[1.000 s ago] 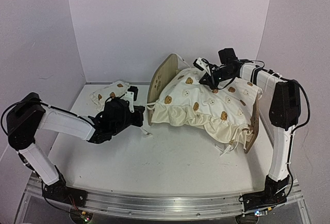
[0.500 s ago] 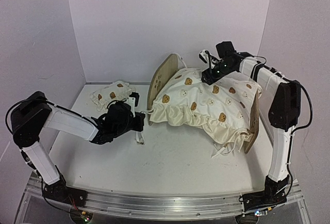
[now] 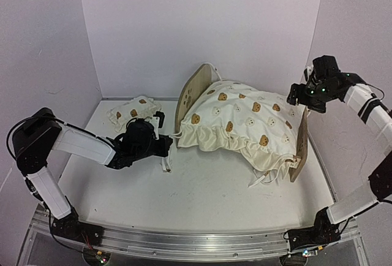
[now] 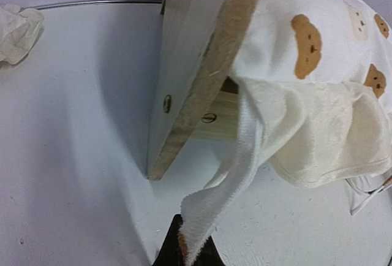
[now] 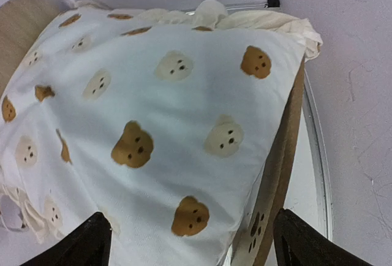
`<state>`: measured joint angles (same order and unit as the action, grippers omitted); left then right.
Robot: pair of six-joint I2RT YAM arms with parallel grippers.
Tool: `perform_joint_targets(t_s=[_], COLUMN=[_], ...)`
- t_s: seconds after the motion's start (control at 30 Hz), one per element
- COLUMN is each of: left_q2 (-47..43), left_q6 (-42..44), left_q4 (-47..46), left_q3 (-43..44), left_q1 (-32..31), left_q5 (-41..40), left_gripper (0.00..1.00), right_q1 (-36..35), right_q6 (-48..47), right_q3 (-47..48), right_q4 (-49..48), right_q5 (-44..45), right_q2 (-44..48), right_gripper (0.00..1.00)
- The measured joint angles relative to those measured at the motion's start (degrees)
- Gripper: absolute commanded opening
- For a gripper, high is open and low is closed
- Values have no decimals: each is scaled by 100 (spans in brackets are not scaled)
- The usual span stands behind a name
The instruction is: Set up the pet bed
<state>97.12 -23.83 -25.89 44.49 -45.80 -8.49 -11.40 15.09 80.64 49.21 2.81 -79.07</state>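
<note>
The pet bed (image 3: 188, 97) is standing in the middle of the desk (image 3: 202, 198), a little toward the far side, and the big bear-print cushion (image 3: 239, 119) is lying on top of it. The cushion is not sitting flat: it is bulging up and hanging over the near side. The small pillow (image 3: 130, 109) is lying apart, to the left of the frame.

The left fingers (image 4: 177, 250) are clenched on the end of a white tie (image 4: 239, 155) of the cushion, low on the desk just beside the headboard (image 4: 184, 64). The right fingers (image 3: 300, 97) are spread wide and grasping nothing, hovering over the far right corner near the footboard (image 3: 299, 146).

In my judgement the risk is coming from the left side. The frame is looking light, so pulling the tie too hard is likely to drag the cushion off, or to tip or slide the whole bed, because nothing is holding the other end. The thin tie may also be slipping out of the pinch. If the right arm is coming down carelessly, it may be knocking the footboard.
</note>
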Motion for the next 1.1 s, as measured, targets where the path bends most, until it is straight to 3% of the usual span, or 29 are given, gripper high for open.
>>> perform_joint_targets(t_s=[0.4, 0.5, 0.63, 0.73, 0.8, 0.93, 1.1], left_q2=[-299, -299, -310, -356, -363, -363, -374], left_q6=[0, -2, -13, -48, -114, -269, -334], left_q4=[-4, -2, -2, -7, -9, -2, 7], left_q3=[0, 0, -7, -61, -105, -188, -212], left_q1=[-2, -2, -2, -2, 0, -2, 0], left_q5=[957, 1049, 1137, 1193, 1261, 1366, 1401], left_gripper=[0, 0, 0, 0, 0, 0, 0], right_q1=[1143, 1290, 1377, 1388, 1405, 1456, 1464], right_q6=[1469, 1714, 1810, 1652, 1482, 1082, 457], right_q3=[881, 885, 1445, 2079, 2573, 3536, 3720], right_q4=[-1567, -1829, -2238, -2612, -2693, -2677, -2417], right_q5=[-221, -258, -638, -890, -1043, -1318, -1276], right_q2=[-2500, -2758, -3394, -4098, -4546, -5125, -4964], right_gripper=[90, 74, 33, 22, 26, 50, 71])
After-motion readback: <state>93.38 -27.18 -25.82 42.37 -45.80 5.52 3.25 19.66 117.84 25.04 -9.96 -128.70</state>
